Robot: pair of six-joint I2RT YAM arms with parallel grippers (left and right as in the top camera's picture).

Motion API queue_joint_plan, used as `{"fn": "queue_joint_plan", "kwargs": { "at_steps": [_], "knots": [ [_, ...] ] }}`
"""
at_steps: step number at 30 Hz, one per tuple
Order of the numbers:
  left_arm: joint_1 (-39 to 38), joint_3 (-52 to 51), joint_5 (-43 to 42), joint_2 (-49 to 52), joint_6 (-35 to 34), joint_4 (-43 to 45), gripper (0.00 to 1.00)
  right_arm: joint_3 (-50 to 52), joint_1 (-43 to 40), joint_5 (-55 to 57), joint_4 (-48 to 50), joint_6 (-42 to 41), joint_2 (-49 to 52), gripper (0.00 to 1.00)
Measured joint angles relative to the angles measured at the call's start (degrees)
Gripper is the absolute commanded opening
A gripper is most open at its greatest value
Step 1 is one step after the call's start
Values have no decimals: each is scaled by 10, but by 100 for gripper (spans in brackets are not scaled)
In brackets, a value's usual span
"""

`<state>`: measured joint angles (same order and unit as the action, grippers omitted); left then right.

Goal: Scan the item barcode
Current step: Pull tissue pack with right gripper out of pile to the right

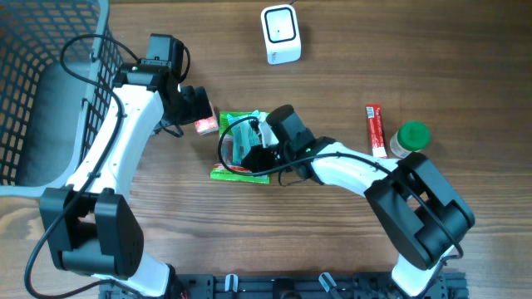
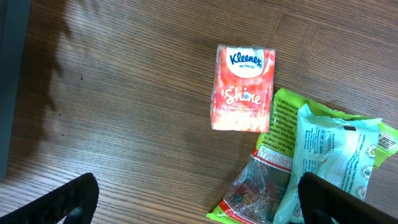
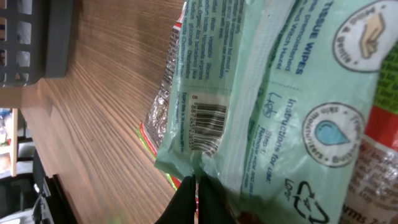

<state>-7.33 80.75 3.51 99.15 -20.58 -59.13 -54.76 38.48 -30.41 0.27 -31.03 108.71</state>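
wipes pinched, scanner off at one o'clock

right gripper (image 3: 194,186) was clamped on the wipes pack (image 1: 243,139) at mid-table. scanner (image 1: 280,33) sat at about one o'clock from it, well apart. left gripper (image 1: 199,105) hung wide open beside the tissue pack (image 2: 244,88).

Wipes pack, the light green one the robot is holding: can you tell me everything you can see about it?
The wipes pack is a soft, crinkly packet of pale mint-green plastic printed "TISSUE WIPES". It has a black barcode, a water-drop picture and a recycling sign. It sits mid-table, lying over a bright green bag. The right fingers are shut, pinching its edge near the barcode.
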Motion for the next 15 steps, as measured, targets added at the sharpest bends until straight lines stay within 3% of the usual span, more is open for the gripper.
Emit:
{"fn": "queue_joint_plan", "kwargs": {
  "at_steps": [6, 8, 15],
  "knots": [
    [0, 0, 0, 0, 0, 0, 100, -9, -15, -22, -13, 13, -147, 38],
    [0, 0, 0, 0, 0, 0, 100, -13, -19, 19, -12, 29, -153, 43],
    [0, 0, 0, 0, 0, 0, 100, -31, -90, 60, -72, 63, -115, 45]
  ]
}}
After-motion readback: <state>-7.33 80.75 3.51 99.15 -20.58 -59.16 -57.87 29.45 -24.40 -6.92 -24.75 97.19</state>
